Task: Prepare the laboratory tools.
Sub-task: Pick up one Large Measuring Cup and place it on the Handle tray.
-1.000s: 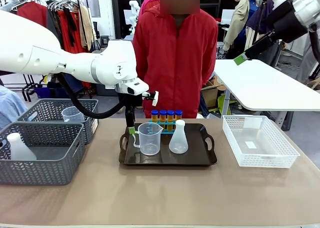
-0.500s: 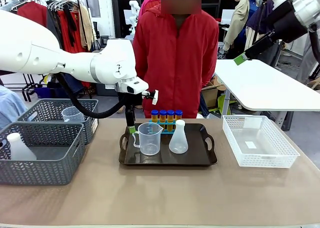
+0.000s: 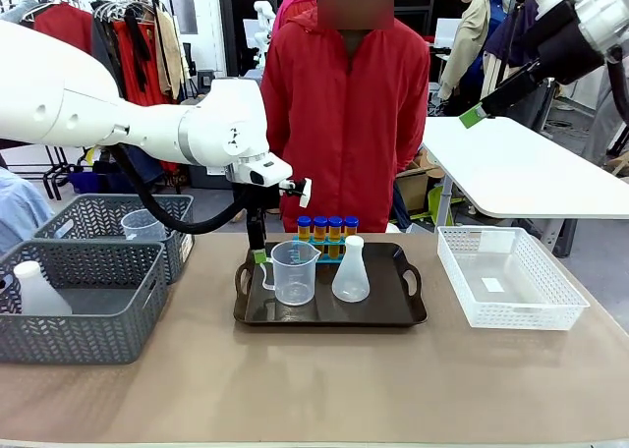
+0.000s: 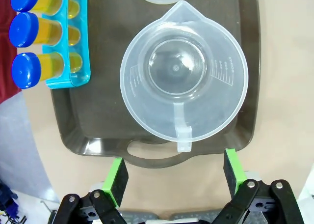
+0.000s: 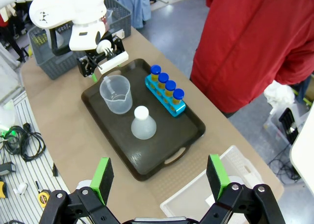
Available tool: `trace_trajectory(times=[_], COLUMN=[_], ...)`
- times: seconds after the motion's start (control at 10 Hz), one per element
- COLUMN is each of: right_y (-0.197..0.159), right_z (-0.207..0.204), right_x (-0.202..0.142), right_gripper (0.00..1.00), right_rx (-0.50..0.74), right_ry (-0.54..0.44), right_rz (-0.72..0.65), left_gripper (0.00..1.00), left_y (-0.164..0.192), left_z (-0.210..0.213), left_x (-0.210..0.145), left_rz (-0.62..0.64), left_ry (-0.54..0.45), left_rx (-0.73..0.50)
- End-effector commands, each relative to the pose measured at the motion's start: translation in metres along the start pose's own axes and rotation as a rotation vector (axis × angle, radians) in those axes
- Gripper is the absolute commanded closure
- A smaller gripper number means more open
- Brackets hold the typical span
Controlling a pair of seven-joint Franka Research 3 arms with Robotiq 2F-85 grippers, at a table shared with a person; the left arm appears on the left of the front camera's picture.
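Observation:
A dark tray [image 3: 393,301] sits mid-table and holds the laboratory tools. A clear measuring jug [image 3: 293,271] stands at its left and a translucent white conical flask [image 3: 351,271] at its middle. Behind them are amber blue-capped tubes in a blue rack [image 3: 327,232]. My left gripper [image 3: 258,255] points down at the tray's left end, open. In the left wrist view its pads [image 4: 117,180] stand wide on either side of the jug's handle [image 4: 182,135] and hold nothing. My right gripper [image 5: 160,177] hangs open high above the tray [image 5: 191,135], far right.
Two grey mesh baskets [image 3: 88,315] stand at the left, one holding a flask [image 3: 34,291], the other a jug [image 3: 142,227]. A white lattice basket [image 3: 506,276] is at the right. A person in red [image 3: 344,104] stands at the far edge.

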State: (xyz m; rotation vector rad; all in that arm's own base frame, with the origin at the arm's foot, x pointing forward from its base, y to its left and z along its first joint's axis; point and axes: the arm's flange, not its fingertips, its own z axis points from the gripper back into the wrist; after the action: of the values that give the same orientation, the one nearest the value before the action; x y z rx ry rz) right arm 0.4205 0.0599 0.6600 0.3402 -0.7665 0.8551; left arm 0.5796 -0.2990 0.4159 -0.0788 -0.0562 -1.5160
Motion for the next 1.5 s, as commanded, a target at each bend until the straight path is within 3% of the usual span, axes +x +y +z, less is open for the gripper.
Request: trace_trajectory(times=[0.0, 0.1, 0.6, 0.9, 1.1, 1.4], right_y=[-0.001, -0.001, -0.001, -0.001, -0.001, -0.001], right_z=[0.000, 0.000, 0.000, 0.000, 0.000, 0.000], right_x=[0.000, 0.000, 0.000, 0.000, 0.000, 0.000], right_gripper=[0.00, 0.00, 0.00, 0.00, 0.00, 0.00], right_rx=[0.016, 0.016, 0.016, 0.016, 0.016, 0.016], right_ry=[-0.016, -0.016, -0.016, -0.016, -0.016, -0.016], right_rz=[0.002, 0.002, 0.002, 0.002, 0.002, 0.002], left_gripper=[0.00, 0.00, 0.00, 0.00, 0.00, 0.00], left_y=[0.000, 0.007, 0.009, 0.017, 0.022, 0.004], left_z=[0.000, 0.005, 0.080, 0.139, 0.172, 0.208], left_x=[0.000, -0.006, -0.081, -0.115, -0.138, -0.165], left_rz=[0.000, 0.067, 0.122, 0.117, 0.044, 0.053], left_ry=[0.000, 0.019, -0.149, -0.285, -0.393, -0.513], left_rx=[0.000, 0.011, -0.053, -0.034, -0.036, 0.072])
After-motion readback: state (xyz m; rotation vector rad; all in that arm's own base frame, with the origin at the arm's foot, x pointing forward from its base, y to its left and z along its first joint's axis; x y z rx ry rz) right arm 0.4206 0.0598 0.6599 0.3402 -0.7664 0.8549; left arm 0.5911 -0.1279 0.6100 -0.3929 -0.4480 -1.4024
